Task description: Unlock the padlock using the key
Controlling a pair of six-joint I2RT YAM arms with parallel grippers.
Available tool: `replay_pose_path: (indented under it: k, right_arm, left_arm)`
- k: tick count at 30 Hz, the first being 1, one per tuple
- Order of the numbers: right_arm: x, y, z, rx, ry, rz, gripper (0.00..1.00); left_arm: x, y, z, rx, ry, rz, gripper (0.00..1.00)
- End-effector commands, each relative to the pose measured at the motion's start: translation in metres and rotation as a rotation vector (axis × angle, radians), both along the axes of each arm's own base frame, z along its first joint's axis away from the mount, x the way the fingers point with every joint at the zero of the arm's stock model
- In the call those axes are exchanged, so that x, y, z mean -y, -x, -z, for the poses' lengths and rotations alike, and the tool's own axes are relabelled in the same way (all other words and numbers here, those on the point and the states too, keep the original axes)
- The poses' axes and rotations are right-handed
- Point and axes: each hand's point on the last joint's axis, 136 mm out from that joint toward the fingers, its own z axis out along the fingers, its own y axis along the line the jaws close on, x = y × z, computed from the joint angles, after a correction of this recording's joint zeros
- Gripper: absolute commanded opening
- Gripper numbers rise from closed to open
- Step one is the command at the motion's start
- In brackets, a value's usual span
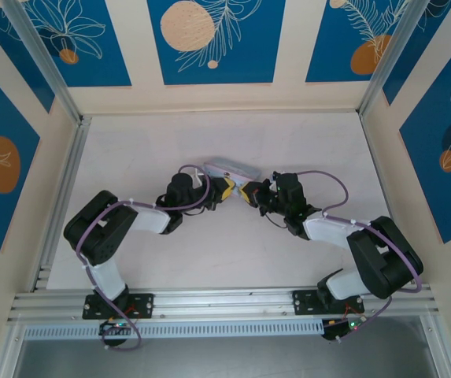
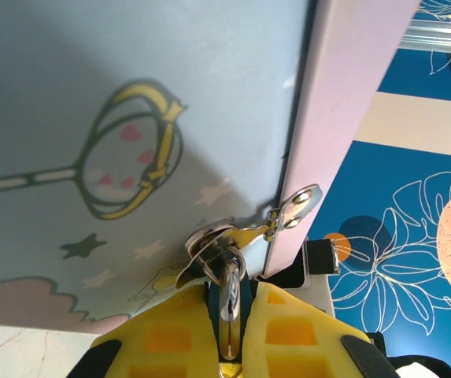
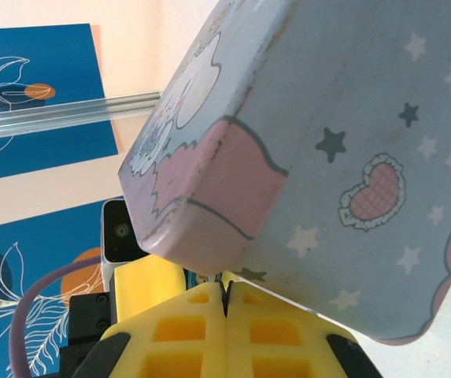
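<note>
You hold the tiny dark blue-tinged metal padlock clenched in the left gripper, its long axis along that gripper, at the edge of the pale blue cartoon-printed tin box; the right gripper, pressed shut, stands just opposite.

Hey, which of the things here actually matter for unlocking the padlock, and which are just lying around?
Part of the job:
padlock, hanging on the hasp and pinched in the left gripper
tin box that the hasp belongs to
right gripper, shut, close to the box

Just there:
blue flower wall panels
metal frame rails
</note>
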Motion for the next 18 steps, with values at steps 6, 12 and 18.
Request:
replay_pose_path:
  k: [6, 12, 18]
  right_arm:
    - [-0.007, -0.007, -0.019, 0.046, -0.024, -0.004, 0.0]
    - [-0.014, -0.009, -0.011, 0.045, -0.01, -0.025, 0.0]
    - [-0.021, -0.015, -0.012, 0.083, -0.003, -0.047, 0.0]
  left_arm:
    - [0.007, 0.004, -0.017, 0.059, 0.033, 0.024, 0.0]
    - [0.011, 0.004, -0.026, 0.066, 0.06, 0.029, 0.0]
    - [0.017, 0.007, -0.029, 0.069, 0.062, 0.045, 0.0]
